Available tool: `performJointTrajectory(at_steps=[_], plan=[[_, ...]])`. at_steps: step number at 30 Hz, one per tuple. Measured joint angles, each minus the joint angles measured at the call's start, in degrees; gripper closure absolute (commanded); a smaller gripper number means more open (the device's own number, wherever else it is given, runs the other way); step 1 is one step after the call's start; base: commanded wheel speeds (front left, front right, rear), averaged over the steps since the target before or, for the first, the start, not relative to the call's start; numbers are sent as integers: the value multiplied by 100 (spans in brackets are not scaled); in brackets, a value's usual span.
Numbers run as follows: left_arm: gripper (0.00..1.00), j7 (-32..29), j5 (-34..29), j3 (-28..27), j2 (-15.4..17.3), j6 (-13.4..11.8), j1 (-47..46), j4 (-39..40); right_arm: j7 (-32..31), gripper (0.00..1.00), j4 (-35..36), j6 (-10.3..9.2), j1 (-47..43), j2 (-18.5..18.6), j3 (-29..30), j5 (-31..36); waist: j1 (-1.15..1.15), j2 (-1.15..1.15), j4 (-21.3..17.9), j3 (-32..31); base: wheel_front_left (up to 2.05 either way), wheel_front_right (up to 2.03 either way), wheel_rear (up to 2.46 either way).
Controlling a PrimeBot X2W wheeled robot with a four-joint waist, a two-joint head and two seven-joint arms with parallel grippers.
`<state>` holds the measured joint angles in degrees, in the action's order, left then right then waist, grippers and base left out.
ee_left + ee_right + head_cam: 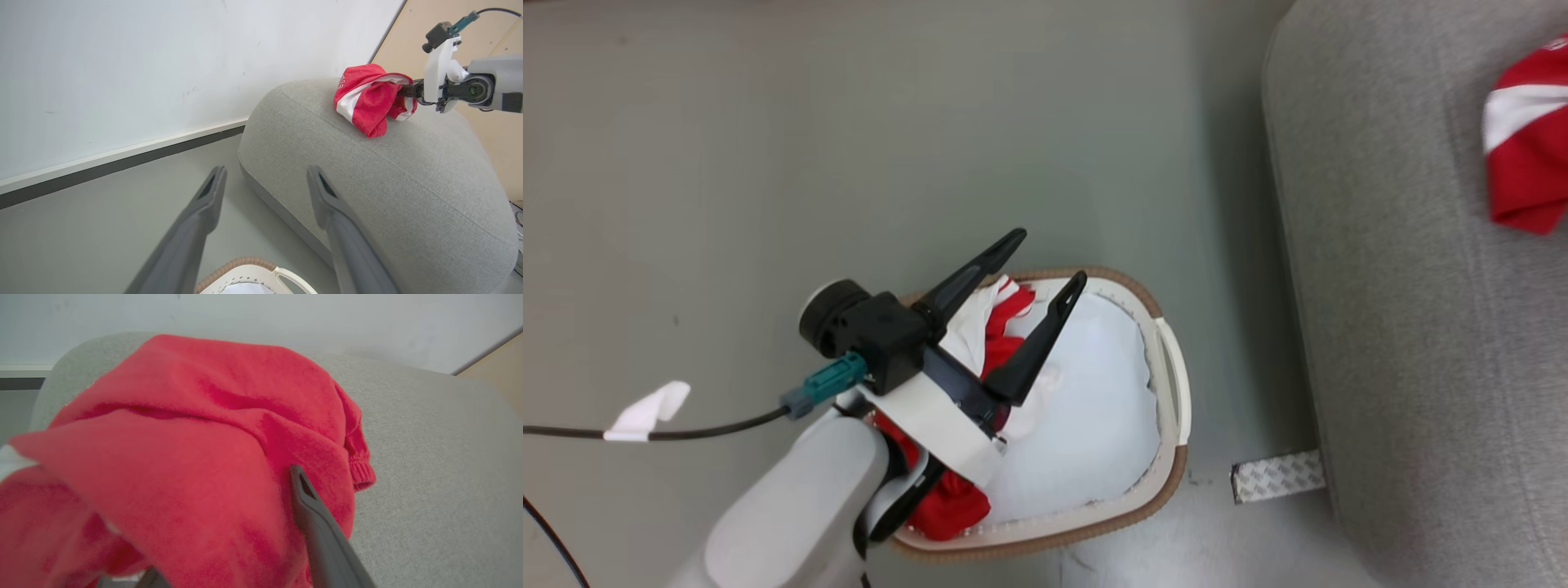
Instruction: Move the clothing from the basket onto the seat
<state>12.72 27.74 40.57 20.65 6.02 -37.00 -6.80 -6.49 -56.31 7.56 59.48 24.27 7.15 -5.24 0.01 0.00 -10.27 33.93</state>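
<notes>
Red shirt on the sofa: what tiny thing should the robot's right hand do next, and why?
Probably draw the right gripper straight back off the red garment. The garment already lies on the seat, the jaws look parted, and cloth drapes over one finger while the other finger shows bare. Backing out slowly should leave it there.

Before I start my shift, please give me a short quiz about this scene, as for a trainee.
1. True or false: the left gripper, its fingers open, is above the basket.
2. Red clothing lies: A only in the basket, B on the seat and in the basket, C only in the left gripper.
3. What colour is the basket's rim?
Key: 1 true; 2 B; 3 brown.
</notes>
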Motion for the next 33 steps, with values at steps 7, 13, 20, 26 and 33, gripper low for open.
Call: performJointTrajectory(at_steps=[7,13,20,26,33], plan=[[0,108,218,-148,-80,-110,291,-289,-111,0,-185,-1,-205,-81,-826,-252,-1,0,-89,-612,0,0,0],[0,194,346,-280,-187,-221,620,-467,-244,0,152,0,-737,205,-1909,-771,-2,0,-133,-1311,0,0,0],[0,226,488,-580,-298,-398,955,-638,93,0,1384,0,-1162,590,-2554,-1697,-2,0,-124,-2141,0,0,0],[0,235,516,-1073,-345,-606,1246,-706,754,0,2476,-1,-1783,628,-2469,-2157,-3,0,16,-2766,0,0,0],[0,241,424,-1863,-352,-782,1820,-739,1424,0,3430,-1,-3019,-103,-2092,-2031,-3,0,318,-3232,0,0,0]])
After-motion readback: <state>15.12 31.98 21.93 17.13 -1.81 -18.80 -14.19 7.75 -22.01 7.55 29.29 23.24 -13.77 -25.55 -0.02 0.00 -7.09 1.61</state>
